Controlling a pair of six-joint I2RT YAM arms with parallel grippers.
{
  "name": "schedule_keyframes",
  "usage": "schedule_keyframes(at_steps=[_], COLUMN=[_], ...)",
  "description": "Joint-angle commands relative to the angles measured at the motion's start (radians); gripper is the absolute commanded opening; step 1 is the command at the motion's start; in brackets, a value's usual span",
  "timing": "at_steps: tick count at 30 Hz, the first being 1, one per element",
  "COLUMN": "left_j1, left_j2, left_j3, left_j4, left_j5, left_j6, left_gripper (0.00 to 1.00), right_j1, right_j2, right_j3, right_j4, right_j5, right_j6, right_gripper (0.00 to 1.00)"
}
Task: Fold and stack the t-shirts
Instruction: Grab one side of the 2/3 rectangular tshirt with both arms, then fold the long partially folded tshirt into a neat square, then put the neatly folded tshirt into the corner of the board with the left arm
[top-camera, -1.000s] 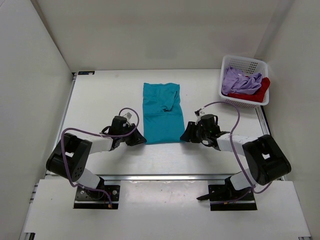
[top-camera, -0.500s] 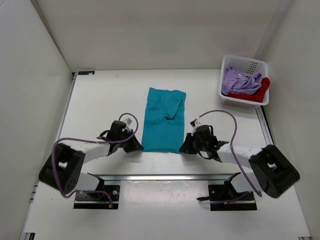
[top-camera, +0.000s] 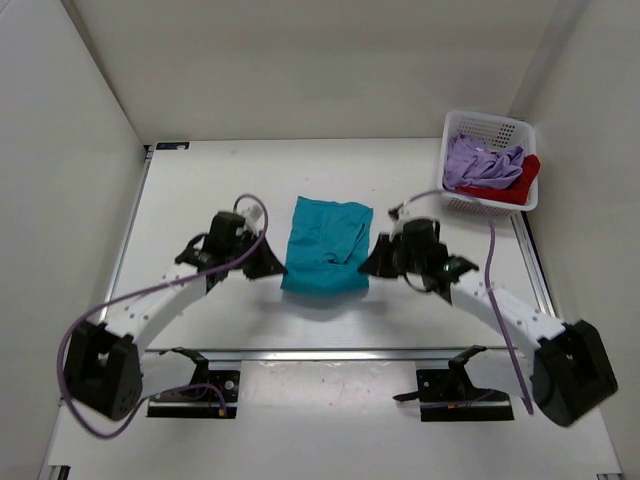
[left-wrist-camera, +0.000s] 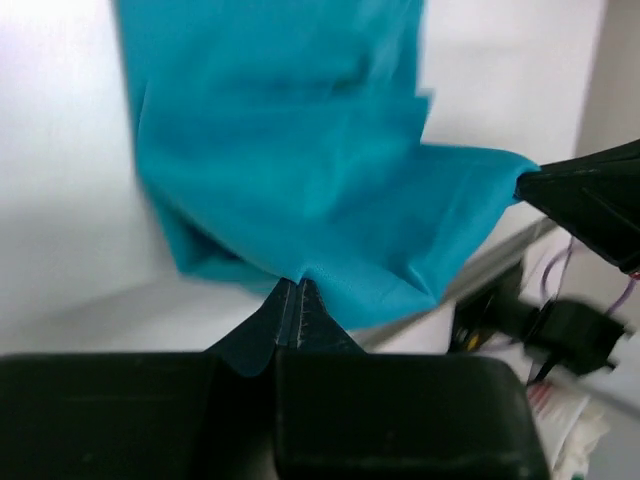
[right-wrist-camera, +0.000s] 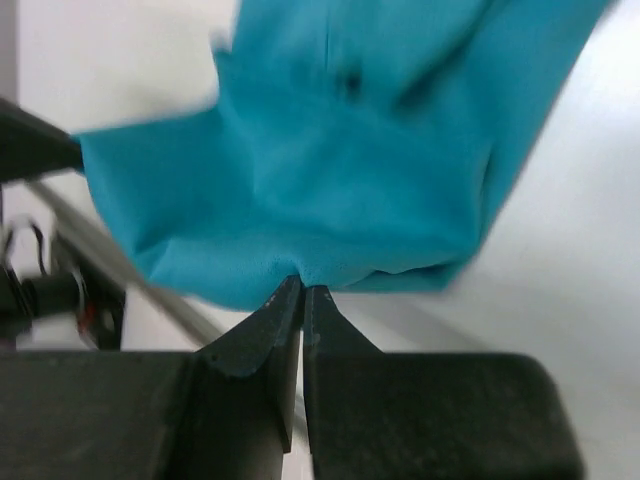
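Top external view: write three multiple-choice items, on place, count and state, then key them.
1. The teal t-shirt lies: A between left tool and right tool; B at the far left; C at the far right.
2. Shirts in the basket: A one; B two; C three.
3. The left tool is: A open; B shut on nothing; C shut on the teal t-shirt.
A: a tool flanks each side. B: lavender shirt and red shirt fill it. C: the left wrist view shows cloth pinched in it.
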Motion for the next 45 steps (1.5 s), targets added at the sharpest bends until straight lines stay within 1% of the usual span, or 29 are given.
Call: schedule_keyframes(at_steps=[1,2,3,4,5,6,7,8,10,15,17,18,20,21,22,24,25,26,27,28,30,33,35,37,38,40,42,44,45], left_j1=[0.035,0.053,0.064,0.075,0.087,0.087,0.087,0.093,0.11,0.204,0.224,0.241,0.261,0.27,0.28,0.285,0.294,0.294,0.303,0.316,0.328,0.319,0.298,0.284,0.271,0.262,0.25,0.245,0.244], left_j2=[0.145,0.265,0.303,0.356,0.443,0.526,0.603,0.642,0.764,0.887,0.901,0.903,0.901,0.903,0.912,0.92,0.917,0.903,0.889,0.866,0.814,0.754,0.734,0.723,0.726,0.761,0.798,0.831,0.849], left_j3=[0.171,0.26,0.297,0.332,0.415,0.501,0.587,0.621,0.768,0.834,0.818,0.808,0.773,0.752,0.752,0.778,0.776,0.778,0.768,0.749,0.683,0.606,0.531,0.468,0.44,0.423,0.449,0.471,0.481], left_j4=[0.084,0.119,0.15,0.156,0.167,0.164,0.158,0.134,0.098,0.158,0.188,0.213,0.308,0.352,0.38,0.376,0.367,0.368,0.379,0.388,0.39,0.439,0.465,0.518,0.552,0.569,0.539,0.529,0.535], left_j5=[-0.044,-0.069,-0.072,-0.078,-0.08,-0.083,-0.095,-0.113,-0.164,-0.166,-0.16,-0.164,-0.147,-0.137,-0.117,-0.098,-0.097,-0.109,-0.121,-0.127,-0.132,-0.137,-0.118,-0.059,-0.048,-0.022,-0.035,-0.057,-0.06], left_j6=[0.021,0.015,-0.002,-0.01,-0.019,-0.03,-0.033,-0.024,-0.019,-0.097,-0.119,-0.134,-0.171,-0.189,-0.203,-0.199,-0.182,-0.177,-0.166,-0.162,-0.163,-0.14,-0.107,-0.103,-0.103,-0.105,-0.079,-0.074,-0.08], left_gripper=[0.0,0.0,0.0,0.0,0.0,0.0,0.0,0.0,0.0,0.0,0.0,0.0,0.02,0.08,0.12,0.29,0.34,0.44,0.54,0.61,0.66,0.69,0.73,0.76,0.78,0.77,0.7,0.59,0.56], right_j1=[-0.163,-0.22,-0.264,-0.279,-0.306,-0.315,-0.337,-0.349,-0.368,-0.406,-0.401,-0.4,-0.395,-0.391,-0.392,-0.385,-0.381,-0.378,-0.374,-0.366,-0.357,-0.337,-0.317,-0.305,-0.303,-0.291,-0.279,-0.27,-0.268], right_j2=[0.137,0.216,0.294,0.338,0.428,0.521,0.607,0.641,0.773,0.96,1.056,1.079,1.133,1.166,1.194,1.22,1.223,1.222,1.216,1.187,1.098,0.978,0.863,0.795,0.75,0.688,0.634,0.596,0.57], right_j3=[0.222,0.287,0.319,0.393,0.49,0.535,0.626,0.699,0.791,0.999,1.147,1.178,1.283,1.322,1.341,1.405,1.422,1.447,1.459,1.455,1.394,1.222,1.112,0.979,0.95,0.822,0.746,0.676,0.657], right_j4=[0.032,0.061,0.089,0.091,0.066,0.042,0.033,0.02,0.013,-0.01,-0.062,-0.087,-0.096,-0.092,-0.09,-0.112,-0.139,-0.155,-0.187,-0.211,-0.201,-0.149,-0.098,-0.058,-0.02,0.029,0.071,0.106,0.12], right_j5=[-0.103,-0.166,-0.18,-0.197,-0.202,-0.206,-0.224,-0.231,-0.261,-0.306,-0.31,-0.301,-0.307,-0.32,-0.327,-0.355,-0.344,-0.338,-0.324,-0.303,-0.285,-0.236,-0.209,-0.211,-0.214,-0.214,-0.221,-0.228,-0.226], right_j6=[-0.149,-0.154,-0.151,-0.158,-0.172,-0.183,-0.191,-0.185,-0.188,-0.183,-0.194,-0.206,-0.194,-0.172,-0.171,-0.163,-0.19,-0.198,-0.224,-0.247,-0.275,-0.302,-0.309,-0.293,-0.271,-0.258,-0.244,-0.221,-0.22], right_gripper=[0.0,0.0,0.01,0.0,0.01,0.0,0.0,0.0,0.0,0.0,0.01,0.02,0.06,0.09,0.14,0.21,0.26,0.31,0.34,0.39,0.43,0.44,0.44,0.44,0.43,0.44,0.43,0.43,0.43])
